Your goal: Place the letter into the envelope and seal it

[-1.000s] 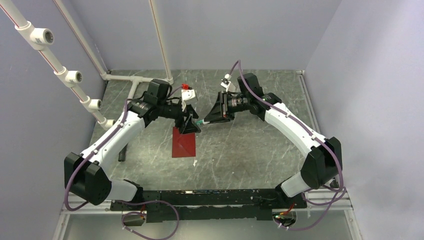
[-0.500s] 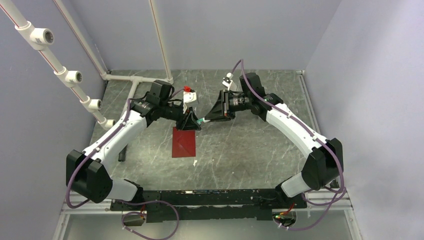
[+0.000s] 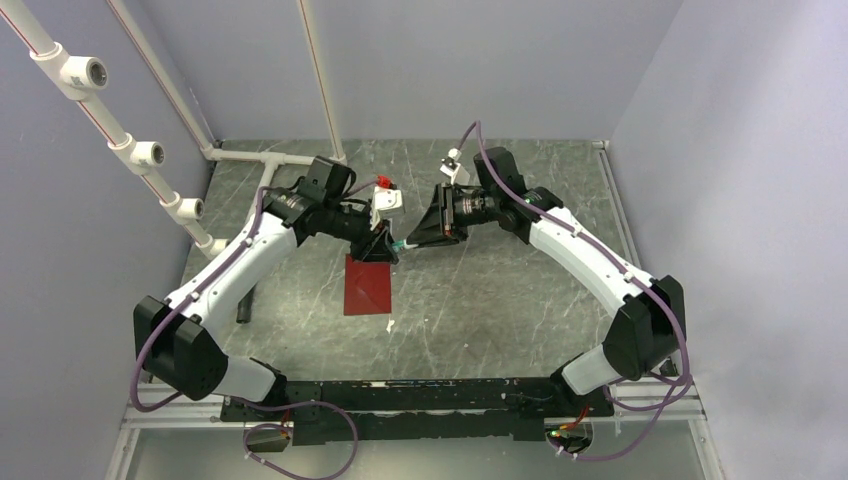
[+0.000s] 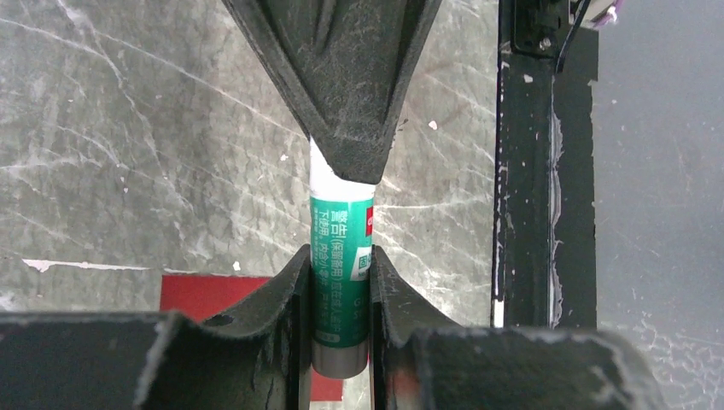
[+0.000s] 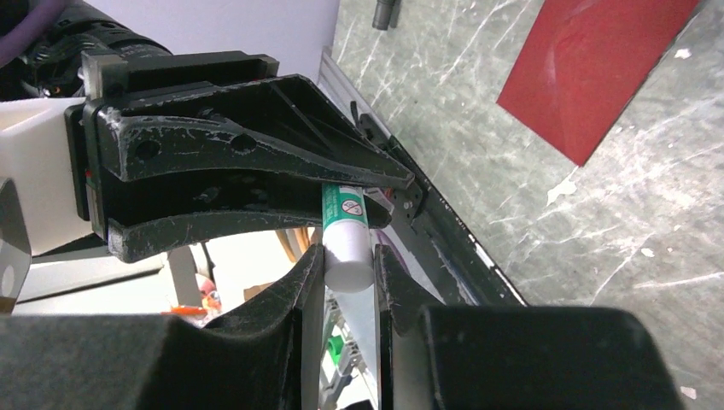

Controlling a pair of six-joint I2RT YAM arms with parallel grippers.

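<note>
Aloft, left fingers (image 4: 256, 329), right fingers (image 5: 282, 312), clamping glue stick (image 4: 340, 282)

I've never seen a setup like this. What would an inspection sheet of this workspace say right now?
Surface: grey veined table, scuffed, with white flecks.
Job's things: red envelope lies flat on the table; letter not seen.
Clutter: small dark cylinder left of the envelope; white scrap beside its near corner.
Pincers: left pincer shut on the green body of a glue stick; right pincer shut on its white end.
Cables: purple cables run along both arms.
Surroundings: white pipes at left; lilac walls.
</note>
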